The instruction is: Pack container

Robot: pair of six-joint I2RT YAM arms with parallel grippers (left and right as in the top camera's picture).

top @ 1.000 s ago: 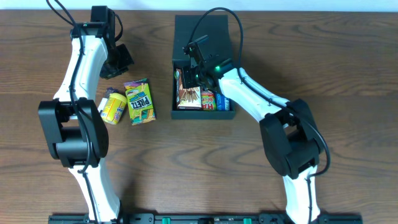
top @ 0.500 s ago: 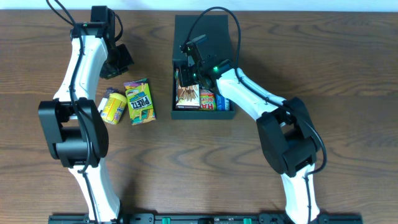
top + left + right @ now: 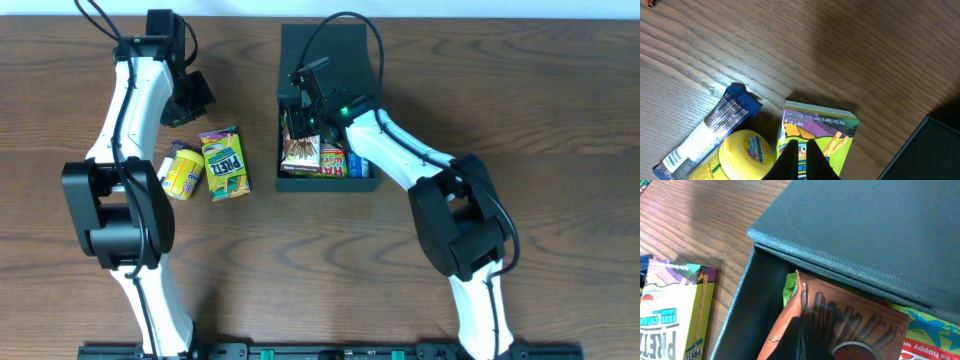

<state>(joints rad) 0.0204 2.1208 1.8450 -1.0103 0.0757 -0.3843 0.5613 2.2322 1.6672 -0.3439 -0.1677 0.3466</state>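
Observation:
The dark teal container [image 3: 326, 184] sits at the table's back centre, its flap lid [image 3: 330, 55] open toward the back. My right gripper [image 3: 299, 118] is shut and empty, pressing against a brown chocolate-stick snack box [image 3: 302, 152], which lies tilted in the container's left part. In the right wrist view the shut gripper [image 3: 800, 337] pushes against that brown box [image 3: 855, 320] under the lid [image 3: 865, 230]. A red packet [image 3: 334, 160] and a blue one [image 3: 358, 166] lie inside. My left gripper [image 3: 188, 100] is shut and empty above the table, its fingertips [image 3: 791, 159] over a yellow-green Pretz box [image 3: 825, 132].
Left of the container lie the Pretz box [image 3: 224, 162], a yellow Mentos tub [image 3: 184, 172] and a blue-white wrapper [image 3: 715, 125]. A green packet [image 3: 789, 286] lies behind the brown box. The container's corner [image 3: 932, 150] shows at the right of the left wrist view.
My right gripper has shifted slightly left and back against the brown box, tilting it more. The left arm has not moved.

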